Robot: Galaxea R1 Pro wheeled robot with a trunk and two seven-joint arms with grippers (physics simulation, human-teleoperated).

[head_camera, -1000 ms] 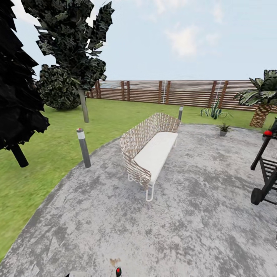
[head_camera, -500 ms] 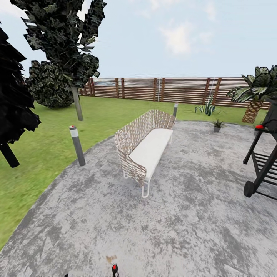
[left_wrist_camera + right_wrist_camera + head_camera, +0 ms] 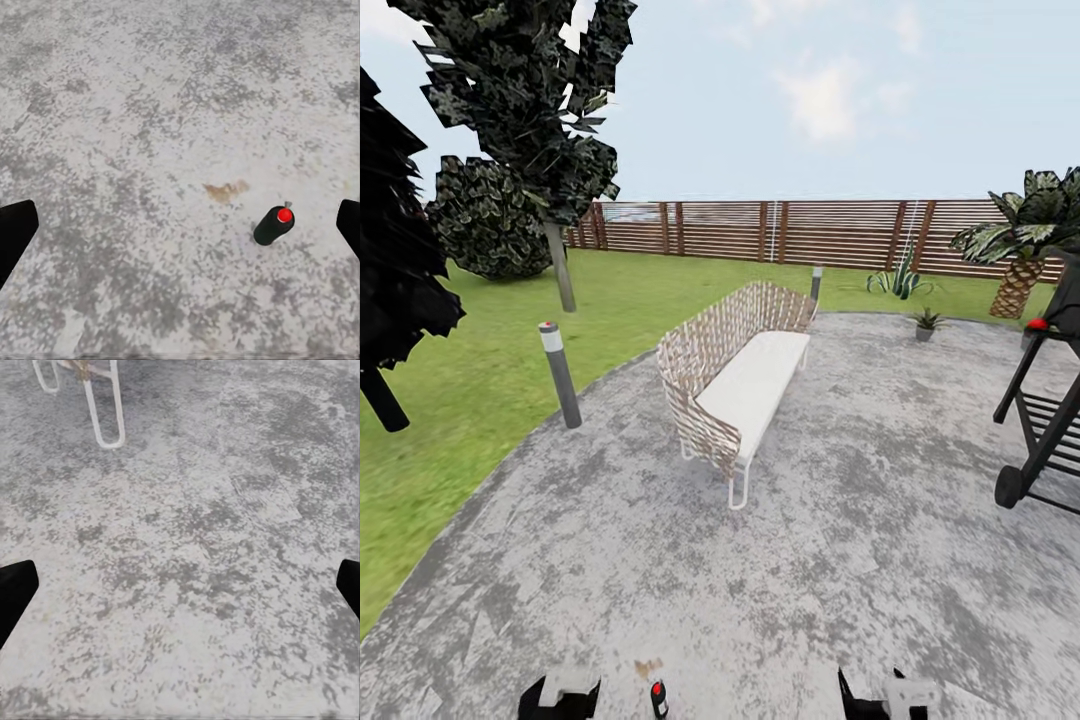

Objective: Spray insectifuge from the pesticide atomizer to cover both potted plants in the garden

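Both end effectors, left (image 3: 180,229) and right (image 3: 180,589), gape wide, empty. The dark, red-capped atomizer bottle (image 3: 657,698) stands on the speckled grey stone patio (image 3: 840,560) nearest the robot; one grey-potted leafy plant (image 3: 927,325) sits far off. Approach stage; next, probably lower the left.

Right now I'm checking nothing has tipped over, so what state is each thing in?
pesticide atomizer: upright on the patio, not held
left gripper: open, above the patio
right gripper: open, holding nothing
potted plant: upright on the patio's far edge
wicker bench: upright, seat bare
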